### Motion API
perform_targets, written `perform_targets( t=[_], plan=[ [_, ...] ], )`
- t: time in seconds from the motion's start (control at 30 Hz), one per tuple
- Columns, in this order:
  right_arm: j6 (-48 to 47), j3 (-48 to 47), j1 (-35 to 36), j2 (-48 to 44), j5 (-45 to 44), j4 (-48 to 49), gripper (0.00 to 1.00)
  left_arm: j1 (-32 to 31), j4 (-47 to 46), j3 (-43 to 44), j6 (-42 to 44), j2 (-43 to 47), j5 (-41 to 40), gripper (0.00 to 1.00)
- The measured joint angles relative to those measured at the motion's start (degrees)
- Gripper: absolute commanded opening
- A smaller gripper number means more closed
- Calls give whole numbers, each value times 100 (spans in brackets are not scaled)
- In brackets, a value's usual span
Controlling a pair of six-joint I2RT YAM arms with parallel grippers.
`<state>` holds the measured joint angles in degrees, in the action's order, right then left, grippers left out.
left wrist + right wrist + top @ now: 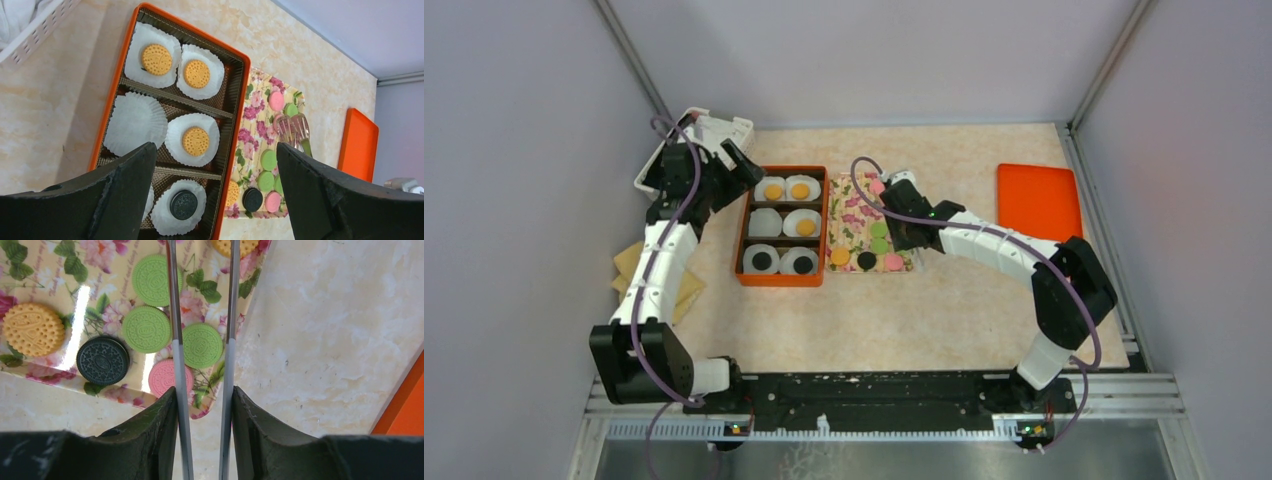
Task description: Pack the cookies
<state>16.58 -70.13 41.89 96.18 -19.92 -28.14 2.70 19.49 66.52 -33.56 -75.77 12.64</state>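
Observation:
An orange box point(742, 225) holds six white paper cups. Three cups hold orange cookies point(195, 73), two hold black cookies point(183, 205), and the middle-left cup point(135, 122) is empty. A floral tray point(852, 215) beside it carries loose green point(146, 329), pink point(164, 375), black point(103, 360) and orange point(33, 329) cookies. My right gripper point(202, 395) is shut on metal tongs point(173, 315); the tong arms straddle a green cookie point(202, 345) near the tray's front right corner. My left gripper point(215, 150) is open and empty, hovering above the box's back left.
An orange lid point(1038, 200) lies flat at the right back. A white basket point(714, 130) stands at the back left corner, behind my left gripper. Tan sheets point(629, 265) lie at the left under the left arm.

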Motion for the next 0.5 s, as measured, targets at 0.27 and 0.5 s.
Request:
perform_targets(
  t=[0.27,0.5],
  plan=[
    [44,81,0,-2,-9,-216,40,0,-31,-442,-83,466,22,96],
    [46,111,0,-11,-9,-284,40,0,-55,-664,-105,901,57,96]
  ],
)
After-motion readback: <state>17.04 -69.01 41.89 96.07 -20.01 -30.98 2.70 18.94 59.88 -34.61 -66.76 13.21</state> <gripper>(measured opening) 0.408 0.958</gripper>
